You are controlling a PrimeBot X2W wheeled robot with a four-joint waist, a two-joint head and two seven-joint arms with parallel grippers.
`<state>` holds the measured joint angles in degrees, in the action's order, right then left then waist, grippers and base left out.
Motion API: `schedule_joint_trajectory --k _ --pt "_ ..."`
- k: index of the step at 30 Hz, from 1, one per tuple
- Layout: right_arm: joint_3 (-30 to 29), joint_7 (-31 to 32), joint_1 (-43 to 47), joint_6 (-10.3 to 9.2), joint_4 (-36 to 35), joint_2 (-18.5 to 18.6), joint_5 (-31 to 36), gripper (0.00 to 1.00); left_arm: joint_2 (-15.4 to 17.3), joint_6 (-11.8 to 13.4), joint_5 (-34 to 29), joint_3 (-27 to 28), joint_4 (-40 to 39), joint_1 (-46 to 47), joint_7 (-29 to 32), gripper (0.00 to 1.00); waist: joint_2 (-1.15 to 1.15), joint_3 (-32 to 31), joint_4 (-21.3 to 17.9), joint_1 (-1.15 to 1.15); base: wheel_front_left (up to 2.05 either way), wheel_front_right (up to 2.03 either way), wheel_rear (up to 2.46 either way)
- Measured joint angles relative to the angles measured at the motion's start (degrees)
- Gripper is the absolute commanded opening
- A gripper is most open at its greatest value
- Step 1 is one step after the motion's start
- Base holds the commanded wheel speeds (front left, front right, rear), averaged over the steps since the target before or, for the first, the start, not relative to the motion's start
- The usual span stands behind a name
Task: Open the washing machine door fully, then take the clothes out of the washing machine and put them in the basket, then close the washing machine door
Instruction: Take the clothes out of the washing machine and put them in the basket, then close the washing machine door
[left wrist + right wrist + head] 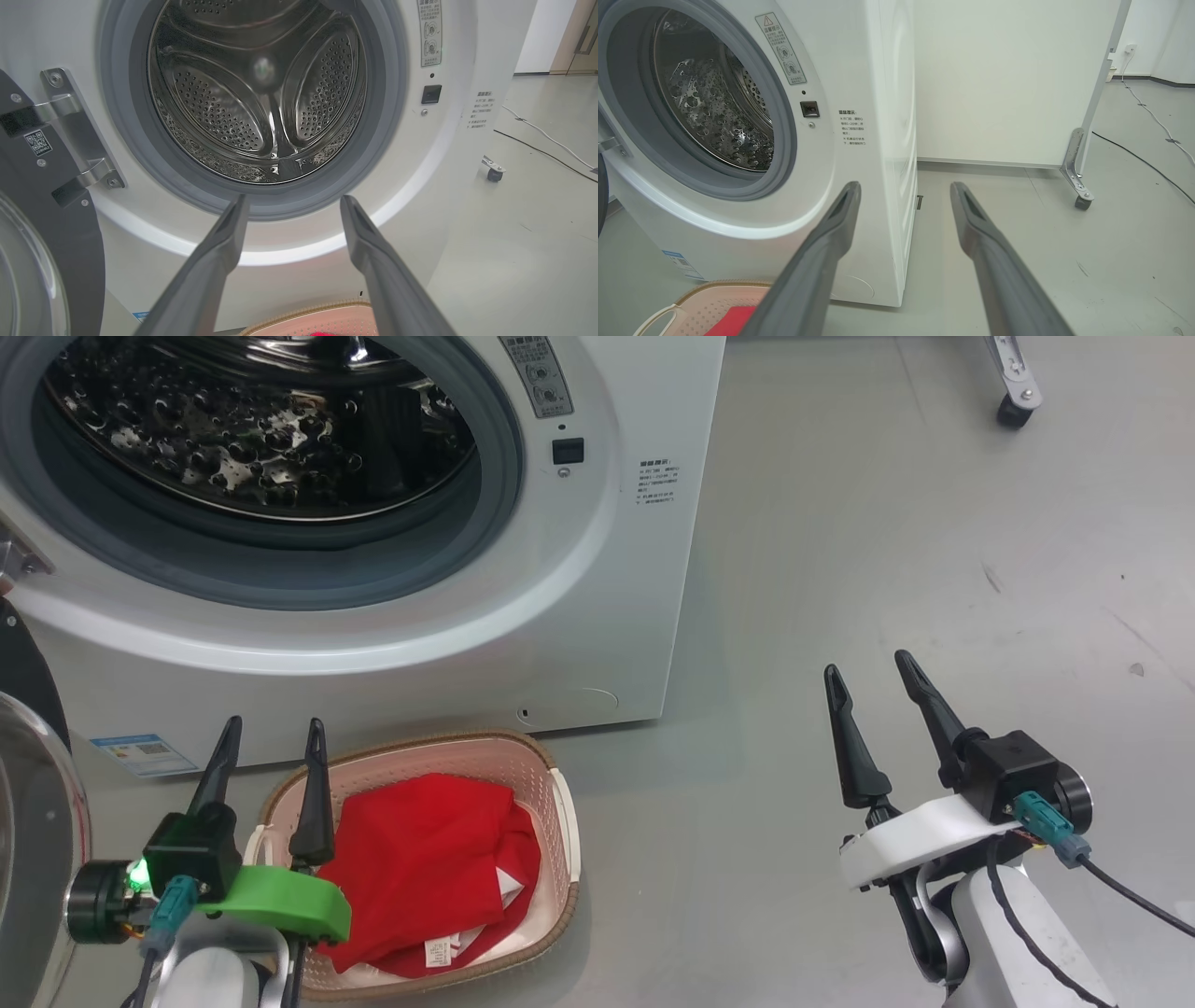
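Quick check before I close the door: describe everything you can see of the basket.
The basket is a small rectangular tub of cream perforated plastic with a brown woven-look rim and white side handles. It stands upright on the grey floor, just in front of the washing machine, below the open drum. The red clothes lie heaped inside, filling most of it, with a white label facing up.

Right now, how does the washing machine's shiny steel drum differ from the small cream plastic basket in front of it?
The washing machine's steel drum looks empty; the cream perforated plastic basket holds the red clothes. The drum is round, shiny metal, opening sideways; the basket is rectangular, brown-rimmed, opening upward. Both have perforated walls.
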<state>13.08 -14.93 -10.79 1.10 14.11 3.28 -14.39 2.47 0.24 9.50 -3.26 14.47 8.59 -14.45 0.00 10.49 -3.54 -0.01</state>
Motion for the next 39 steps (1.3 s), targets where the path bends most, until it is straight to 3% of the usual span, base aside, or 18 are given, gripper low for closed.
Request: schedule_joint_trajectory --k 14,39 --pt "0.2 0.0 3.5 0.83 0.8 -0.1 0.0 1.00 0.0 0.6 0.0 -0.8 -3.3 -8.8 0.0 1.00 0.00 -4.8 -0.1 0.00 0.00 0.00 0.00" --pt "0.1 0.0 5.4 0.85 0.4 -0.3 0.0 1.00 0.0 1.6 2.6 -0.8 -8.7 -12.5 0.8 1.00 0.00 -5.8 -0.8 0.00 0.00 0.00 0.00"
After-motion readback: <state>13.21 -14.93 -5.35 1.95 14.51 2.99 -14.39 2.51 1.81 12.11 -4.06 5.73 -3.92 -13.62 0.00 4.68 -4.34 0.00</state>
